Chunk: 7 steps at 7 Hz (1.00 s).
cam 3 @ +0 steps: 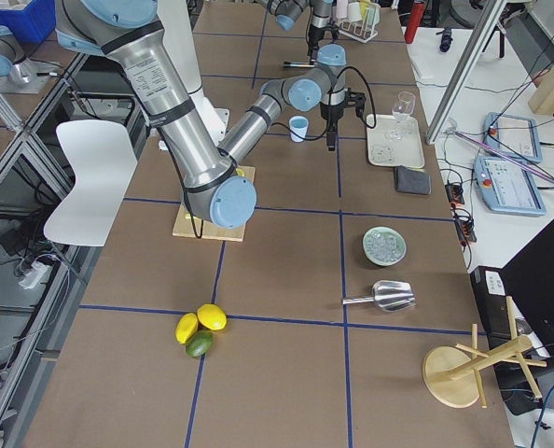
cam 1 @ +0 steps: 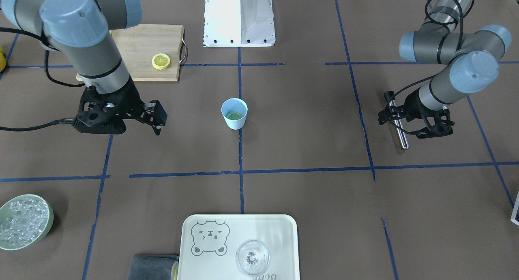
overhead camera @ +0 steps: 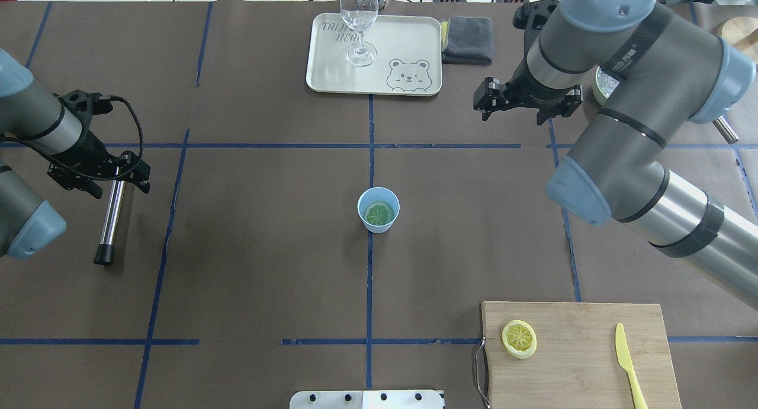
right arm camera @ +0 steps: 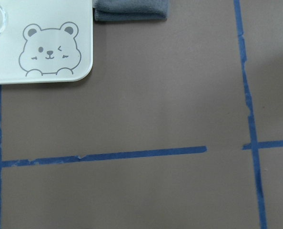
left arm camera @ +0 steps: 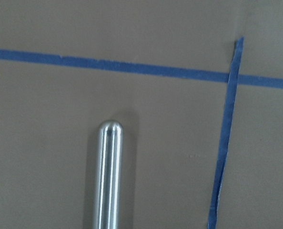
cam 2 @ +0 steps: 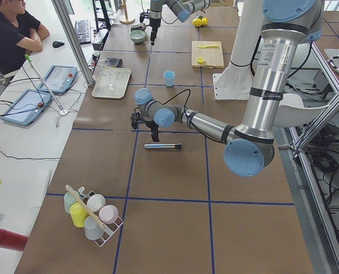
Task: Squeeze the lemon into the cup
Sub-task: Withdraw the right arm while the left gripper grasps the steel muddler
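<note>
Although nothing is gripped on either side, the right end effector (cam 1: 157,120) is judged the better placed. Its jaws are seen parted and empty. From it, the cup (cam 1: 234,124) lies toward the robot's left and somewhat back toward the base, with bare desk (overhead camera: 266,249) between. The left end effector (overhead camera: 115,184) is held well apart from the cup on the other side. Its fingers are spread to either side of a steel rod (overhead camera: 111,222), which lies flat on the desk and appears not to be gripped.

The cup is stood upright near the middle of the desk, mouth up, so its axis is vertical and it can be reached only from above. A lime slice is found inside it, flat on the bottom with a cut face up. Being round, it offers no long axis to align with. A second slice (overhead camera: 519,338) is seen on the cutting board (overhead camera: 592,350), near the robot's right. Although the slice already rests in the cup, the squeezing is judged not yet begun.
</note>
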Each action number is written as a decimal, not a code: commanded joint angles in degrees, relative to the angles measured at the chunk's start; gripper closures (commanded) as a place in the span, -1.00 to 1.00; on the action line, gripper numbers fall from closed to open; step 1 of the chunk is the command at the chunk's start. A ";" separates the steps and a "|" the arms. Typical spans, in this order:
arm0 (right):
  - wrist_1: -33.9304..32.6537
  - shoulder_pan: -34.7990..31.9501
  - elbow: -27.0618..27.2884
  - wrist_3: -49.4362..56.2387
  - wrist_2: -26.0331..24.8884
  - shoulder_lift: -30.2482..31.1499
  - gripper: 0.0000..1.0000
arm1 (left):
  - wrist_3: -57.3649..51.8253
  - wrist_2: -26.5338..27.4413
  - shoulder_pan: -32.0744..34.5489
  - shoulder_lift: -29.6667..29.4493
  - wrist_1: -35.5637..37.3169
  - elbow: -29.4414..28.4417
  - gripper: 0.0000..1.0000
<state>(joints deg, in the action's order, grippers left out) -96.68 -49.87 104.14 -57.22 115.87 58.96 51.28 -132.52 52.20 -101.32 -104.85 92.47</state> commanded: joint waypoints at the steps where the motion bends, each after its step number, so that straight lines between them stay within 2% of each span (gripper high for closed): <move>1: 0.00 -6.09 0.19 8.32 4.78 3.34 -1.00 | 0.23 0.42 -0.96 0.41 -5.79 -3.79 -1.00; 6: 0.00 -7.96 0.27 9.06 7.08 3.79 -1.00 | -2.94 0.77 -0.87 1.03 -5.72 -4.05 -1.00; 7: 0.00 -7.96 0.27 9.06 7.09 3.79 -1.00 | -2.94 2.34 -0.87 1.03 -5.63 -4.05 -1.00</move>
<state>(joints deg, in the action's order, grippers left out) -96.68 -57.77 104.40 -48.17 122.82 62.71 48.30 -131.39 51.35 -100.30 -110.56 88.48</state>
